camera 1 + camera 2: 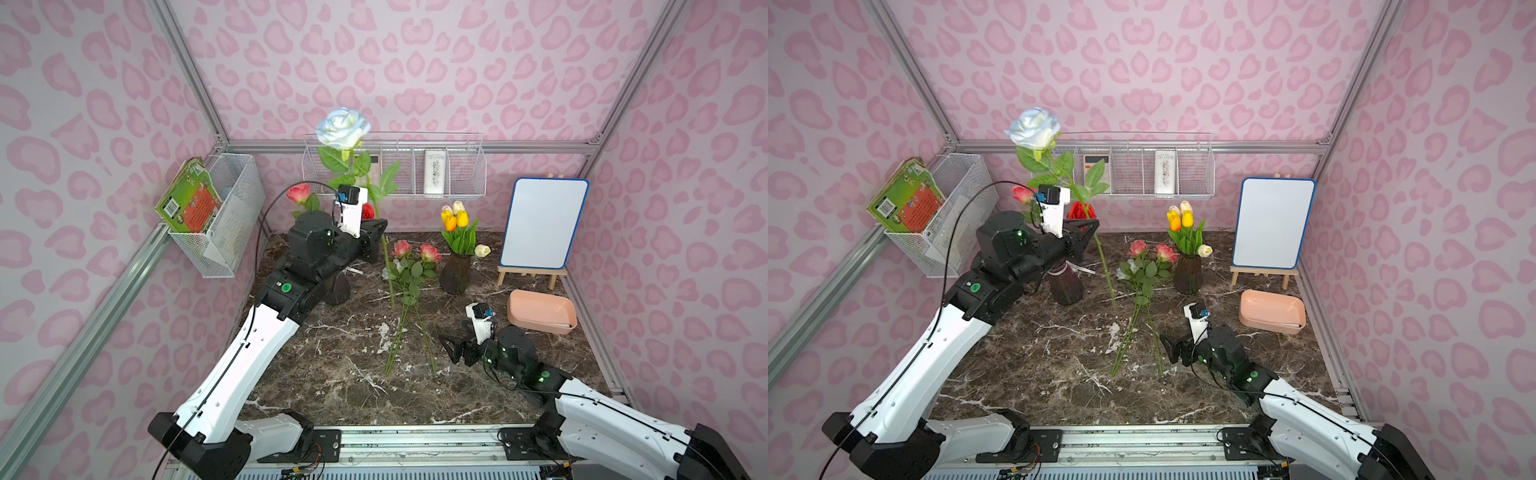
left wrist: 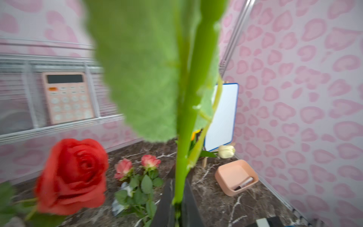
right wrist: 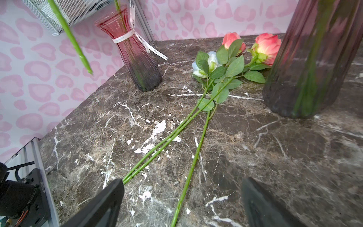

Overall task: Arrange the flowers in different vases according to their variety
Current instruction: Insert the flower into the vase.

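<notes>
My left gripper [image 1: 380, 232] [image 1: 1094, 226] [image 2: 177, 206] is shut on the stem of a tall pale blue-white rose [image 1: 343, 128] [image 1: 1034, 126], held upright with its stem end hanging above the table. Just left of it, the banded vase [image 1: 1065, 286] [image 3: 137, 59] holds a pink rose [image 1: 298, 193] and a red rose [image 2: 72, 176]. The other vase [image 1: 455, 274] holds yellow, orange and cream tulips [image 1: 455, 218]. Two pink roses [image 1: 415, 250] and a small pale blue one [image 3: 204, 64] lie mid-table. My right gripper [image 1: 446, 343] [image 3: 182, 181] stands open low over their stem ends, holding nothing.
A peach tray [image 1: 536, 326] with a small tube sits at the right. A whiteboard on an easel [image 1: 542, 222] stands behind it. A wire shelf with a calculator [image 2: 66, 96] runs along the back wall. A mesh basket [image 1: 224, 216] with a book hangs on the left wall.
</notes>
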Action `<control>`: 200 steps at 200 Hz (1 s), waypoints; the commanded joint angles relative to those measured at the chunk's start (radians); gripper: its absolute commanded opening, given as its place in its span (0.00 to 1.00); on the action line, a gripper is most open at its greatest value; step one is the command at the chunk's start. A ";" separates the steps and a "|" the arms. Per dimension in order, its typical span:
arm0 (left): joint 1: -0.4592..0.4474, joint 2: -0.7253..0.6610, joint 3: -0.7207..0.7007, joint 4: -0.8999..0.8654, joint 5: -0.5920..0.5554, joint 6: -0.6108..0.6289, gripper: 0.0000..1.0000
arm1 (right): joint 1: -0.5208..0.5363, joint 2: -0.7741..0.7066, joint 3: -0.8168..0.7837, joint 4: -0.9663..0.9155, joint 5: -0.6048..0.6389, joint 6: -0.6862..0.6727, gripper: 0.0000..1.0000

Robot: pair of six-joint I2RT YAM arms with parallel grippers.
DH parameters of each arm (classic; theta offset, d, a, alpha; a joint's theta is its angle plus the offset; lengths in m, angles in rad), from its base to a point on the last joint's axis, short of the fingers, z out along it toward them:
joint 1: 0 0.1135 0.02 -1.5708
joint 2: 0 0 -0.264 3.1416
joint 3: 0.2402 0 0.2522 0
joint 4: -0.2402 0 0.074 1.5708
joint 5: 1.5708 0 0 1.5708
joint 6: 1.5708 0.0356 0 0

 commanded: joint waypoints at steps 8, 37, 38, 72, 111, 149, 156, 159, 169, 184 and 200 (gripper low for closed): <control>0.087 0.006 0.097 -0.170 -0.086 0.129 0.00 | -0.002 0.023 0.021 -0.023 0.011 0.001 0.98; 0.198 0.022 0.173 -0.198 -0.097 0.157 0.00 | -0.002 0.046 0.026 -0.028 0.014 0.004 0.99; 0.201 0.023 0.176 -0.197 -0.096 0.158 0.00 | -0.002 0.046 0.027 -0.029 0.014 0.005 0.99; 0.288 0.062 0.215 -0.145 -0.074 0.186 0.00 | -0.002 0.069 0.036 -0.038 0.008 0.005 0.99; 0.371 0.148 0.237 -0.044 -0.014 0.176 0.00 | -0.002 0.082 0.040 -0.055 0.017 0.004 0.99; 0.430 0.231 0.266 0.041 0.060 0.156 0.00 | -0.004 0.085 0.038 -0.065 0.018 0.004 0.99; 0.437 0.246 0.283 0.042 0.072 0.156 0.00 | -0.004 0.086 0.038 -0.064 0.020 0.003 0.99; 0.440 0.253 0.290 0.040 0.074 0.154 0.00 | -0.005 0.086 0.037 -0.065 0.021 0.003 0.99; 0.450 0.270 0.311 0.040 0.082 0.154 0.00 | -0.008 0.090 0.038 -0.066 0.019 0.003 0.99; 0.464 0.289 0.338 0.040 0.099 0.148 0.00 | -0.011 0.094 0.038 -0.060 0.016 0.002 0.99; 0.472 0.305 0.364 0.034 0.109 0.151 0.00 | -0.017 0.099 0.036 -0.048 0.014 0.006 0.99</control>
